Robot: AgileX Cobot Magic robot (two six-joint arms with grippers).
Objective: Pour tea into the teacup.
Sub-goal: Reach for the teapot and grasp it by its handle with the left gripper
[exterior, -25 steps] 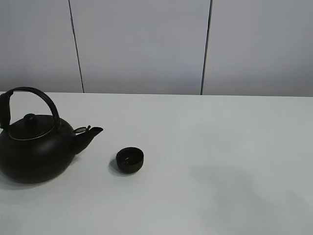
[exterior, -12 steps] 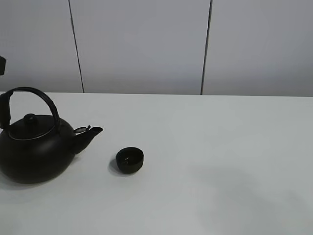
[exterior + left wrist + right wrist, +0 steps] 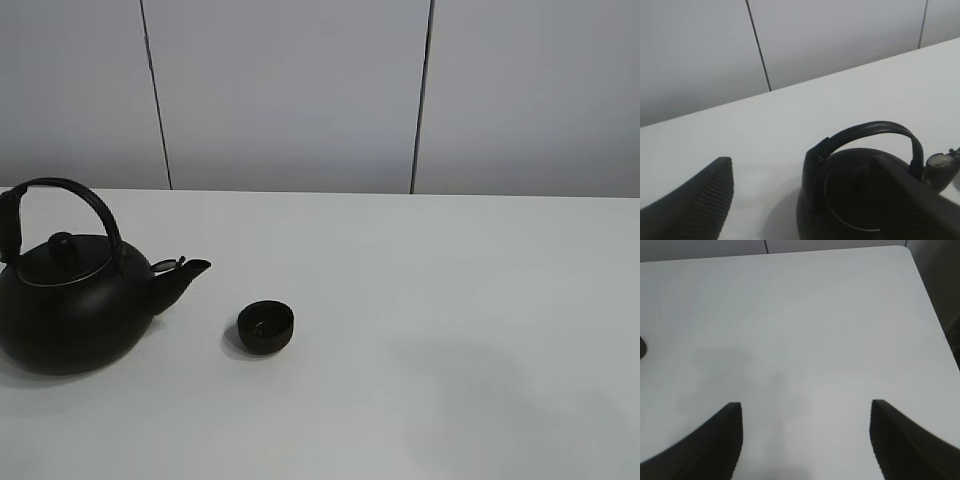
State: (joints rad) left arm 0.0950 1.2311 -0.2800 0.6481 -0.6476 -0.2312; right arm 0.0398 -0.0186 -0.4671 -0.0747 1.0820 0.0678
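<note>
The small black teacup stands on the white table, just right of the spout of the big black kettle. Neither gripper shows in the exterior view. In the left wrist view my left gripper is open and empty, hovering on the near left side of the kettle, whose arched handle lies between the fingers. In the right wrist view my right gripper is open and empty over bare table. A dark sliver at that view's edge cannot be identified.
A grey panelled wall stands behind the table. The table's rounded corner and side edge show in the right wrist view, with dark floor beyond.
A dark arm part that showed at the exterior view's left edge half a second ago is out of view. Kettle and teacup have not moved.
</note>
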